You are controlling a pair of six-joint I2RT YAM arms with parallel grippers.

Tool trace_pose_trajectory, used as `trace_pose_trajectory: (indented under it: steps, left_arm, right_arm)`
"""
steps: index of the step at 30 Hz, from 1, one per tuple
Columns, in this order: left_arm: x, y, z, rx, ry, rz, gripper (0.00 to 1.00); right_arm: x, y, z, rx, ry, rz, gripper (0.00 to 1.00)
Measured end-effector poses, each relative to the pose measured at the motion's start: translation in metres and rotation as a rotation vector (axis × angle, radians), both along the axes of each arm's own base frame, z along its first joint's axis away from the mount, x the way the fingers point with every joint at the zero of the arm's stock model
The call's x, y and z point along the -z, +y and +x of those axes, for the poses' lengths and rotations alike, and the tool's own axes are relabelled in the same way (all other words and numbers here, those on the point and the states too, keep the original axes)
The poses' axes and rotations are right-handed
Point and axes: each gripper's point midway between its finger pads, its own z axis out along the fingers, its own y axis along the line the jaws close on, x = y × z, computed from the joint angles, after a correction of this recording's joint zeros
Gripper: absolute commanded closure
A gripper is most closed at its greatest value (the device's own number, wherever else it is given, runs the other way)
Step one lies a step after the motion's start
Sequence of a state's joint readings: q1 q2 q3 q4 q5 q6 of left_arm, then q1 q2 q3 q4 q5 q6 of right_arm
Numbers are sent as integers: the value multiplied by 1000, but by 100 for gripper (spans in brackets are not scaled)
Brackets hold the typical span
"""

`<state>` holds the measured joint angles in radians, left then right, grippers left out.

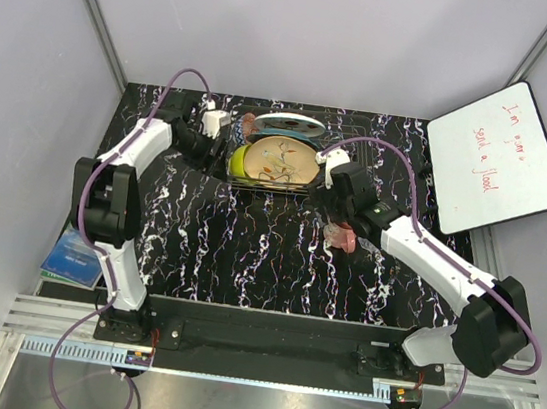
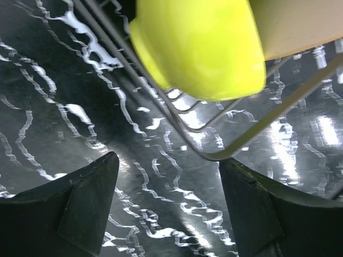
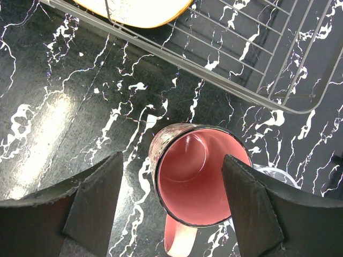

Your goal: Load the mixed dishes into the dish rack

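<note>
Right gripper (image 3: pixel 171 179) is hanging spread wide over the pink mug (image 3: pixel 195 182), at the dish rack's (image 3: pixel 177 56) 5 o'clock. Left gripper (image 2: pixel 169 171) is gaping at its 9 o'clock rim, beside the lime-yellow bowl (image 2: pixel 203 48) inside.

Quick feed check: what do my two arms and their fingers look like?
The left arm and right arm have white shells with black joints. A purple cable loops along each. Wrist views show matte black, wedge-shaped fingers on both.
</note>
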<state>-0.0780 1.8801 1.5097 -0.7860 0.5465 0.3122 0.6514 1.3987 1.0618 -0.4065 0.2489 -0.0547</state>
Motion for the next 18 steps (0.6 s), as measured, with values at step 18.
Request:
trace_pose_trajectory:
  steps: [18]
  left_arm:
    - [-38, -16, 19, -91, -38, -152, 23]
  right_arm:
    - [-4, 3, 2, 4, -13, 23, 19]
